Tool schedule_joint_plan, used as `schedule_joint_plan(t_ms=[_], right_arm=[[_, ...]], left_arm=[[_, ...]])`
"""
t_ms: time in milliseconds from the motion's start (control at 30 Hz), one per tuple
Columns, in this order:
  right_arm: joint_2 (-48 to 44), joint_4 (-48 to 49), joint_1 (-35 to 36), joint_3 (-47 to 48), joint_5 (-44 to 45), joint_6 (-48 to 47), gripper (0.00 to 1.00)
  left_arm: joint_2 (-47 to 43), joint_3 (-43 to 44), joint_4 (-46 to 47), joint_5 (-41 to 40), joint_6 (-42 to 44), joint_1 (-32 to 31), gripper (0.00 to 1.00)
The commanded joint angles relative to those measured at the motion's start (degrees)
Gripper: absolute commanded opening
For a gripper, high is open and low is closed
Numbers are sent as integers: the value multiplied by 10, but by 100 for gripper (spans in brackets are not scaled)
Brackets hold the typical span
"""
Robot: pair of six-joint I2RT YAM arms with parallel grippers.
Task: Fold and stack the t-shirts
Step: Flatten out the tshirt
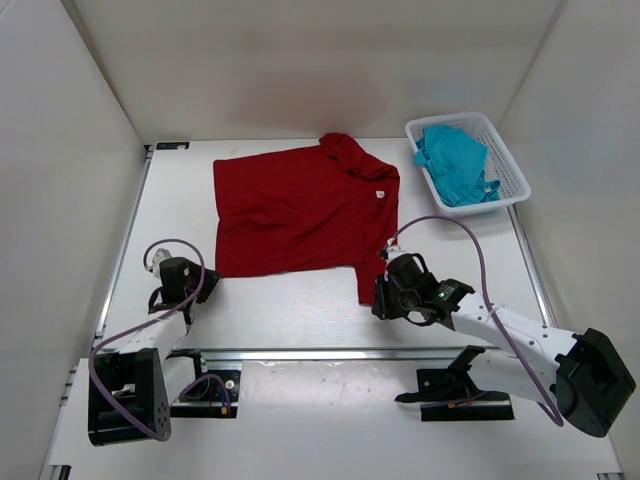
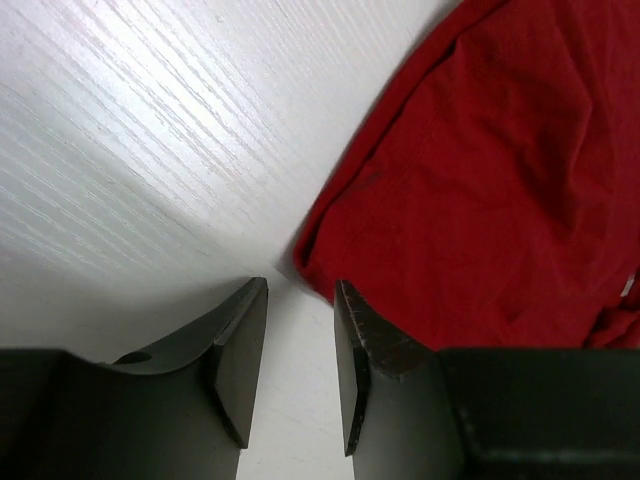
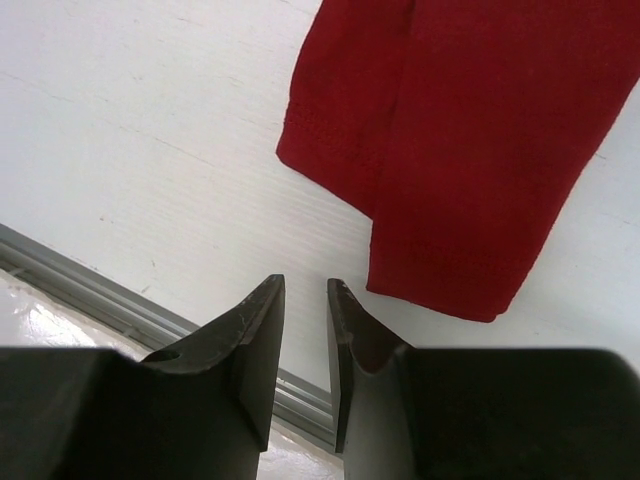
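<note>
Frame centre: dark red t-shirt [image 1: 300,210], flat. Lower left: left gripper [image 2: 300,290] jaws part-spread, empty, at shirt corner. Lower right: right gripper [image 3: 305,285] jaws narrowly apart, empty.

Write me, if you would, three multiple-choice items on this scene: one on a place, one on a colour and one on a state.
1. Where does the teal shirt lie?
A. on the table by the arms' bases
B. in the white basket
C. draped over the right arm

2. What colour is the spread shirt on the table?
A. dark red
B. lavender
C. teal

3. How do the jaws of the left gripper stand?
A. clamped on a hem
B. shut on the basket's rim
C. apart, with nothing between them

Answers:
1 B: the teal cloth sits inside the basket's mesh walls.
2 A: the top view shows it dark red.
3 C: the left wrist view shows bare table in the gap, with the shirt's corner just beyond.
</note>
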Motion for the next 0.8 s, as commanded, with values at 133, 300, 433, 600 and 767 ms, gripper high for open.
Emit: schedule_joint_plan(t_ms=[133,300,433,600,767], right_arm=[[-18,25,1,-1,-2,0,23],[-12,14,0,-2,6,4,29],[3,-4,2,4,38,5,31],[41,-21,13,14,64,7,34],[83,-38,26,30,94,7,38]], left_arm=[[25,-36,78,-17,-71,-5,44],[35,-44,112,-34,-94,-11,43],[54,-43,134,-28,-105,-17,35],[78,-41,158,-21,-99,-12,18],[77,-29,155,-21,-82,-11,4]])
